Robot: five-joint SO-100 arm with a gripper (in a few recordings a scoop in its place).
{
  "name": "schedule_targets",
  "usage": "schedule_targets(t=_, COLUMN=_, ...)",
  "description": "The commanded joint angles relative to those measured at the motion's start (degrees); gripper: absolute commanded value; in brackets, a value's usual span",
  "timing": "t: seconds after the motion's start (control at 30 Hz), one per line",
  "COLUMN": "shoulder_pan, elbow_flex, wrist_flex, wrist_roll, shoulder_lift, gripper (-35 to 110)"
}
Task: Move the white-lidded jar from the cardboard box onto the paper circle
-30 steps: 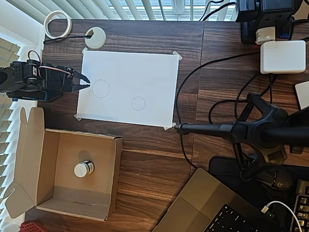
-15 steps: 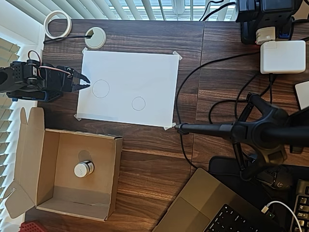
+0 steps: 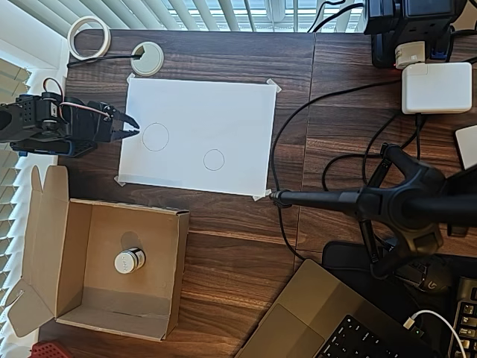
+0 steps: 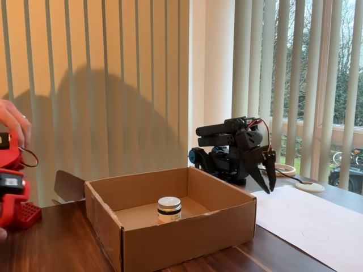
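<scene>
The white-lidded jar stands upright on the floor of the cardboard box, roughly mid-floor and clear of every wall; the fixed view shows its dark, labelled body under the flat white lid.

The fingers are closed together to a narrow dark tip and hold nothing. In the overhead view that tip lies over the left edge of the white sheet, just left of the larger drawn circle. In the fixed view the fingers point downward above the sheet — well apart from the box and the jar. The dark arm is folded back on itself at the left edge of the tabletop.

The paper circle — the smaller outline — sits bare toward the lower right of the sheet, whose corners are taped to the dark wood-grain tabletop.

On the tabletop beyond the sheet: a white round grommet, a roll of white tape, a white power adapter with black cables, a dark camera stand and a laptop corner. Vertical blinds hang behind the arm, with trees seen through the window on the right.
</scene>
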Motion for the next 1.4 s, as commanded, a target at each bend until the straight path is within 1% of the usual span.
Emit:
schedule_targets(t=0.0, shoulder_pan=1.41, elbow_flex=-1.58, wrist_flex=-4.48, wrist_roll=18.63, shoulder_lift=3.52, gripper=0)
schedule_targets(t=0.07, shoulder_pan=1.67, elbow_flex=-2.64, wrist_flex=-2.9, wrist_roll=24.87, shoulder_lift=3.52, gripper=0)
schedule_targets(t=0.17, shoulder_pan=2.29, elbow_flex=-3.6, wrist_flex=-0.88, wrist_roll=30.23, shoulder_lift=3.52, gripper=0)
schedule_targets(t=0.5, shoulder_pan=3.78, elbow_flex=-4.39, wrist_flex=1.05, wrist_roll=40.78, shoulder_lift=3.52, gripper=0)
schedule_targets(t=0.6, shoulder_pan=4.31, elbow_flex=-4.39, wrist_flex=1.14, wrist_roll=42.45, shoulder_lift=3.52, gripper=0)
schedule_targets(t=0.73, shoulder_pan=4.22, elbow_flex=-7.56, wrist_flex=0.88, wrist_roll=40.34, shoulder_lift=2.81, gripper=1)
schedule_targets(t=0.87, shoulder_pan=4.66, elbow_flex=-15.82, wrist_flex=-0.09, wrist_roll=38.67, shoulder_lift=-5.62, gripper=17)
schedule_targets(t=1.07, shoulder_pan=7.12, elbow_flex=-28.56, wrist_flex=-0.35, wrist_roll=35.24, shoulder_lift=-20.83, gripper=28)
schedule_targets(t=1.23, shoulder_pan=13.1, elbow_flex=-39.29, wrist_flex=-1.14, wrist_roll=29.09, shoulder_lift=-32.61, gripper=33)
schedule_targets(t=1.37, shoulder_pan=21.09, elbow_flex=-49.92, wrist_flex=-2.2, wrist_roll=20.3, shoulder_lift=-44.74, gripper=36)
